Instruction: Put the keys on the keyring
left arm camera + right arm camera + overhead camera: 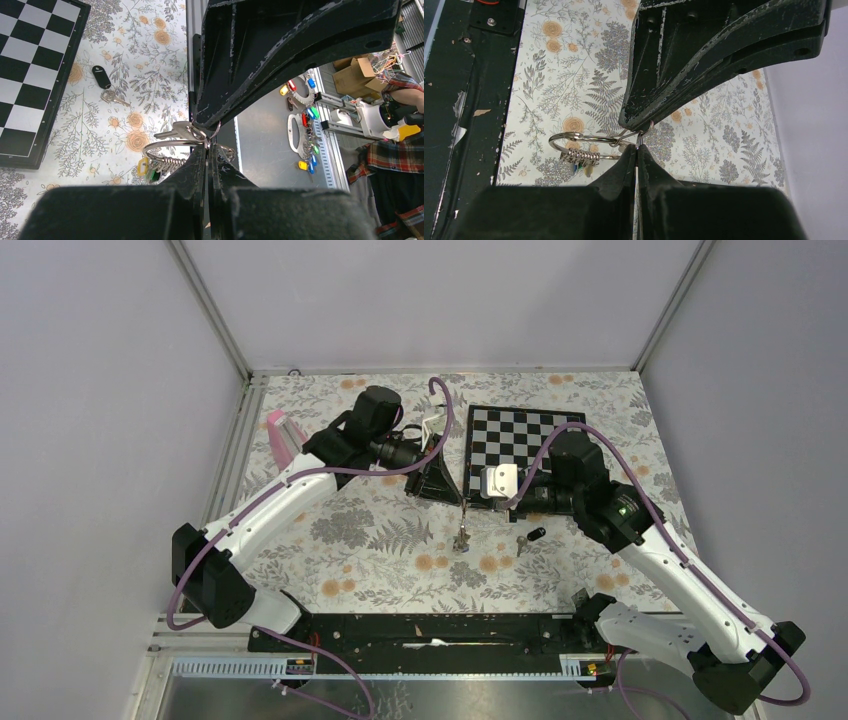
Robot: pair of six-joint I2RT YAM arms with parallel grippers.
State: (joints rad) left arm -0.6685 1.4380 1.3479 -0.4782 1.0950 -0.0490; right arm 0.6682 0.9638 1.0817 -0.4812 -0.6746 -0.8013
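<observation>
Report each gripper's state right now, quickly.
Left gripper: closed, pinching the keyring.
Right gripper: closed, pinching the same keyring.

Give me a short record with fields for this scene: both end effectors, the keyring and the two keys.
left end effector: shut on the keyring
right end effector: shut on the same keyring
keyring: held up between the two arms, above the table
silver key: at the ring, close to the left end effector
black-headed key: loose on the table, near the chessboard
</observation>
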